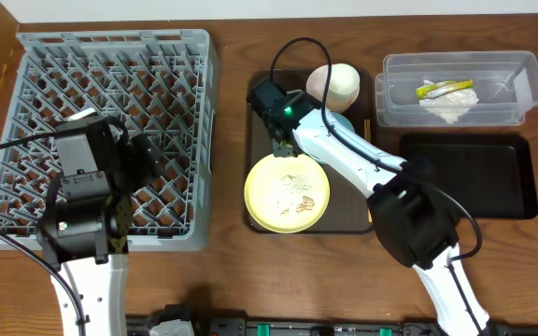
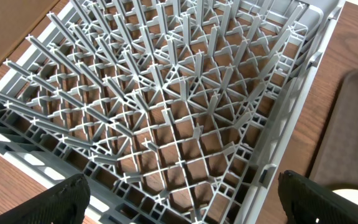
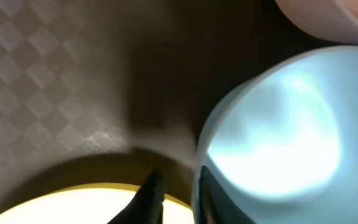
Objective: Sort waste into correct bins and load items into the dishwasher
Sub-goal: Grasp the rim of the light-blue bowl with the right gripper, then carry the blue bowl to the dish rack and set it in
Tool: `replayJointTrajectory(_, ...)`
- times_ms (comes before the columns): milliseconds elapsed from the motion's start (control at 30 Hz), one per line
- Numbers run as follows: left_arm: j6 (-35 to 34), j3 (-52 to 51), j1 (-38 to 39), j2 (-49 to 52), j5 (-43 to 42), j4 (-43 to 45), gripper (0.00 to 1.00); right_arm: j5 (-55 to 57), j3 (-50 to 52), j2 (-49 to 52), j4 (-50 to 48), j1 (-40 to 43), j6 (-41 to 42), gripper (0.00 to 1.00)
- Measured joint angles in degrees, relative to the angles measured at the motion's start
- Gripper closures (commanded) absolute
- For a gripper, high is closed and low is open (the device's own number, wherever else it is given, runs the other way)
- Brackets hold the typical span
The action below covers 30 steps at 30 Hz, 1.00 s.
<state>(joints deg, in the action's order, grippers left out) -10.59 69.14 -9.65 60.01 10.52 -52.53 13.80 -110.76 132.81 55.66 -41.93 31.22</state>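
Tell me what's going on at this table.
Two robot arms are clearing dishes. The right tool is down on the brown tray, between the yellow plate, which holds food scraps, and the blue bowl; its grip is unclear. The left tool hangs open over the grey dish rack, which holds no dishes yet. A napkin and a wrapper lie in the clear tub; the black tray holds nothing.

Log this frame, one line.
left pincer: open over dish rack | right pincer: at blue bowl rim, grip unclear | napkin, wrapper: in tub
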Motion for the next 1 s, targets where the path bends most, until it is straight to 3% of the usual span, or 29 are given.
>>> replayJointTrajectory(33,0.02,0.02,0.00,0.00,0.00,0.00,0.02,-0.02,0.00,0.00,0.11,0.00,0.13,0.99)
replayJointTrajectory(300,0.00,0.00,0.00,0.00,0.00,0.00,0.02,-1.46,-1.11,0.00,1.11,0.02,-0.04,0.99)
replayJointTrajectory(600,0.00,0.00,-0.02,0.00,0.00,0.00,0.02,-9.97,-9.44,-1.42,-0.59,0.00,-0.07,0.99)
replayJointTrajectory(767,0.00,0.00,0.00,0.00,0.00,0.00,0.02,-14.82,-11.54,-3.56,-7.82,0.00,0.00,0.99)
replayJointTrajectory(1000,0.00,0.00,-0.02,0.00,0.00,0.00,0.02,-27.67,-11.89,-3.87,-28.04,-0.44,0.26,0.99)
